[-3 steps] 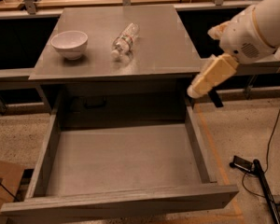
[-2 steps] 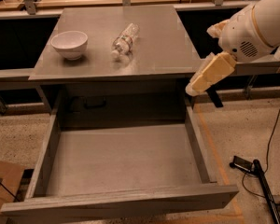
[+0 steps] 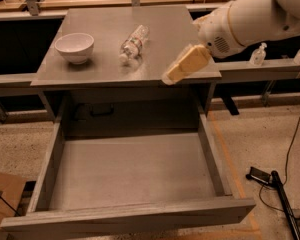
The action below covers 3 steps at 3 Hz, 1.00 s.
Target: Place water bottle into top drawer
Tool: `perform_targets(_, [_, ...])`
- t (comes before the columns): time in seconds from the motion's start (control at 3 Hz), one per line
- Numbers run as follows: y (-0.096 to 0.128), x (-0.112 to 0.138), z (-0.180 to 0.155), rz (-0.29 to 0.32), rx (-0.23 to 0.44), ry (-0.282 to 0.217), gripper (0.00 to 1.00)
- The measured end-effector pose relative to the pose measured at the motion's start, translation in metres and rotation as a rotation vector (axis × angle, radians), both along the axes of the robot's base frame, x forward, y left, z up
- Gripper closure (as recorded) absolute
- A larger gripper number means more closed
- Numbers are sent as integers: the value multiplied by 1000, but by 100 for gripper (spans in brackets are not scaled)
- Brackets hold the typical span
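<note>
The top drawer [image 3: 130, 215] stands pulled out at 6 o'clock, its flat bottom bare. Above the grey table's [image 3: 165, 29] front right edge, toward 2 o'clock, hovers the gripper [image 3: 185, 65], wide open. Farther back at 12 o'clock the water bottle [image 3: 134, 44] lies on its side, with a white bowl [image 3: 75, 47] at 10 o'clock.

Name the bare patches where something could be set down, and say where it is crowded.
Inside the top drawer, the floor between its side walls and front panel is wholly bare. On the table, free patches lie between bowl and water bottle and along the front edge. Crowded: the right front corner, where the tool hovers.
</note>
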<state>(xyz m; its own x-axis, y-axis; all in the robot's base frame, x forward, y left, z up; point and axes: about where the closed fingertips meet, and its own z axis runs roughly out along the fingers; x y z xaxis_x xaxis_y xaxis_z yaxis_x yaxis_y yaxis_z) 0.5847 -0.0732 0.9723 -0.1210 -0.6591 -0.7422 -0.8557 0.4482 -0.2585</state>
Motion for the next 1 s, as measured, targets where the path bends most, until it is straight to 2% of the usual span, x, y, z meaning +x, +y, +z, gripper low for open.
perform_targets(0.33, [40,51,2,-21,76,-60,0])
perform_targets(0.67, [64,91,-1,-47,224,-75,0])
perform_targets(1.0, [66,95,-4,-49,237,-70,0])
